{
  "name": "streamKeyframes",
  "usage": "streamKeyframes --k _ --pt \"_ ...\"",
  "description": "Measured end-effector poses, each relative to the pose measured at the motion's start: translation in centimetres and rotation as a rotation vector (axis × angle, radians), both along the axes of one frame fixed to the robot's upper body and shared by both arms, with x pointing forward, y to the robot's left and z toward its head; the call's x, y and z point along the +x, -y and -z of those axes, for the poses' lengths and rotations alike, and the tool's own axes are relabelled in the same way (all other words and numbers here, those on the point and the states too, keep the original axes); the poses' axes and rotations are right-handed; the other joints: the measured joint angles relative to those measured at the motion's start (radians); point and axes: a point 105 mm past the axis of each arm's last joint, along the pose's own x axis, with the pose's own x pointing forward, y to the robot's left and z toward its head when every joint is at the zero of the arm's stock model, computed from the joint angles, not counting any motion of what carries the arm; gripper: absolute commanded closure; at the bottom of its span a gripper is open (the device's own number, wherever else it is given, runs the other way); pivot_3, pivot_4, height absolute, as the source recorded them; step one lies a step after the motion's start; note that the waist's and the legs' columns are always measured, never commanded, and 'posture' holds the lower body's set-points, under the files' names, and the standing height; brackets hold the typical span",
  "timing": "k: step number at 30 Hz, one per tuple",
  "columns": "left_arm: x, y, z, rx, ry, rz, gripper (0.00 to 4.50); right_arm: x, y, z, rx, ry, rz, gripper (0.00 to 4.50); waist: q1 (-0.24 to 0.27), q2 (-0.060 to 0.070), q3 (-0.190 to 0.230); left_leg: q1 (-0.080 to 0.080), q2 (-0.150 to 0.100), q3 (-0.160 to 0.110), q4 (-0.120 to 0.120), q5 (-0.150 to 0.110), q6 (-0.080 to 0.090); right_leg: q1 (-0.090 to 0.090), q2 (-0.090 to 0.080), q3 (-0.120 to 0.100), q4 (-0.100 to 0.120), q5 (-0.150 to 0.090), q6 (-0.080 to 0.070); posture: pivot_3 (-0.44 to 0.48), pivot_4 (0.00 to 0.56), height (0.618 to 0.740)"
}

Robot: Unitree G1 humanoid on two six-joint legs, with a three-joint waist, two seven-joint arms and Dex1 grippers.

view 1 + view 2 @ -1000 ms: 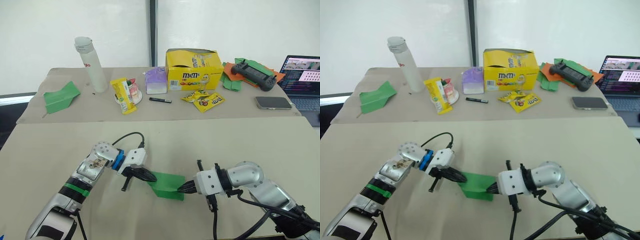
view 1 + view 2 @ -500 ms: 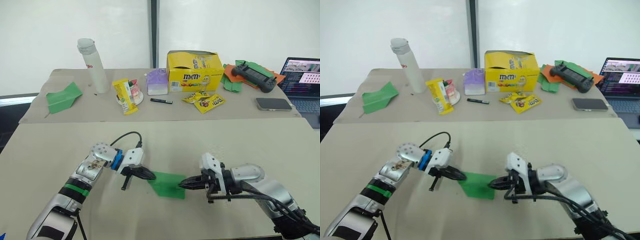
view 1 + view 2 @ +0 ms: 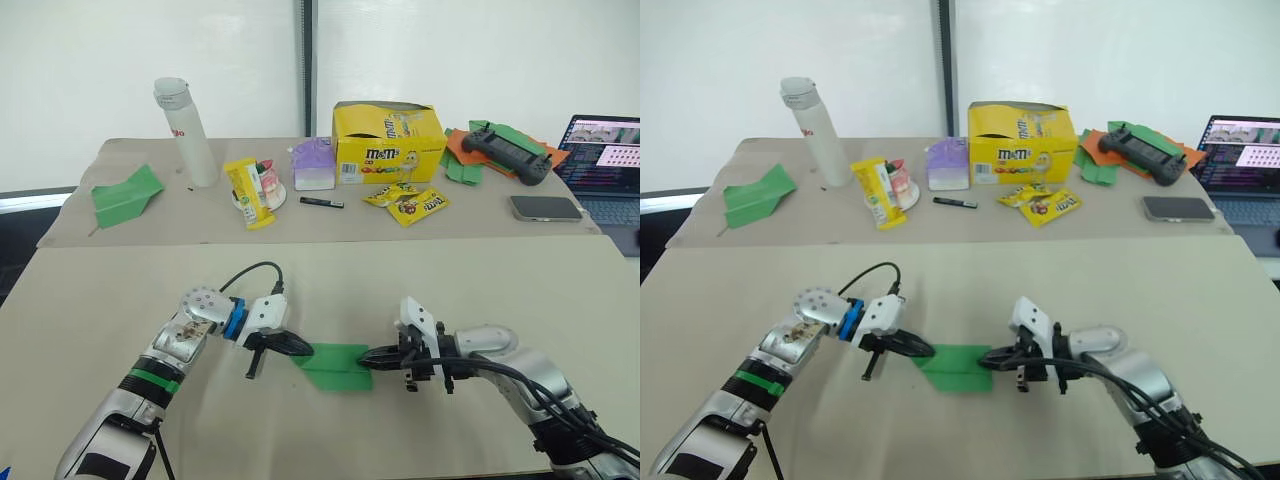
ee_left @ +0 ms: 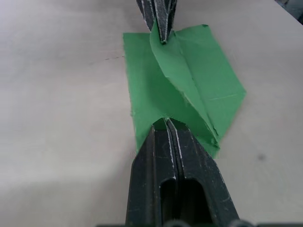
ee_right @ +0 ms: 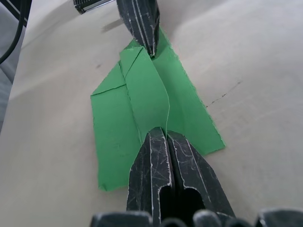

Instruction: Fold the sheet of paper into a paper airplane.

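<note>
the right end effector is pinching the sheet of paper (image 3: 336, 364) at one end of its raised centre ridge, the left end effector's closed tips pressing on the sheet beside it, low over the near desk (image 3: 420, 275). the step looks like sharpening the centre fold; next likely calls for pressing the wings flat.

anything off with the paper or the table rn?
Nothing stands out. The sheet of paper is folded, a raised middle flap pinched at one end by the right gripper. Edges look slightly ragged; no tear.
</note>
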Motion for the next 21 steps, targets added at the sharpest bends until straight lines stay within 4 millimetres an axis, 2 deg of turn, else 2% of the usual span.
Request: streamKeyframes --k 3,6,9,11,14,21 --pt "0.5 0.1 -1.1 -0.021 -0.008 -0.061 4.47 0.2 -0.1 0.0 -0.01 0.013 -0.009 4.5 -0.002 0.0 0.0 -0.001 0.0 0.0 0.0 0.0 0.0 0.0 0.0 0.0 0.0 0.0 0.0 0.0 0.15 0.74" --pt "0.9 1.1 -4.0 -0.126 0.002 -0.085 4.47 0.2 -0.2 0.0 -0.016 0.021 -0.015 4.5 -0.002 0.0 0.0 -0.001 0.0 -0.001 0.0 0.0 0.0 -0.001 0.0 0.0 0.0 0.0 0.0 0.0 0.15 0.74" --pt "-0.1 1.9 -5.8 -0.181 -0.021 -0.037 4.47 0.3 -0.3 0.0 -0.018 0.02 -0.02 4.5 -0.003 0.0 0.0 -0.001 0.0 0.0 -0.001 0.0 0.0 -0.001 0.0 0.0 0.0 0.0 0.0 0.0 0.15 0.74" --pt "-0.8 2.2 -5.5 -0.173 -0.047 -0.009 4.47 0.3 -0.2 0.1 -0.02 0.018 -0.02 4.5 -0.003 0.0 0.0 -0.001 0.0 0.0 -0.001 0.0 0.0 -0.001 0.0 0.0 -0.001 0.0 0.0 0.0 0.15 0.74" --pt "-1.6 2.0 -3.4 -0.101 -0.082 0.009 4.47 0.3 -0.2 0.1 -0.02 0.023 -0.022 4.5 -0.003 0.0 0.0 -0.001 0.0 0.0 -0.001 0.0 0.0 -0.001 0.0 0.0 -0.001 0.0 0.0 0.0 0.15 0.74" --pt "-1.6 2.3 -1.4 -0.071 -0.046 0.028 4.47 0.3 0.0 0.2 -0.024 0.025 -0.02 4.5 -0.001 0.0 0.0 0.0 0.0 0.0 -0.001 0.0 0.0 0.0 0.0 0.0 -0.003 0.0 0.0 0.0 0.15 0.74"
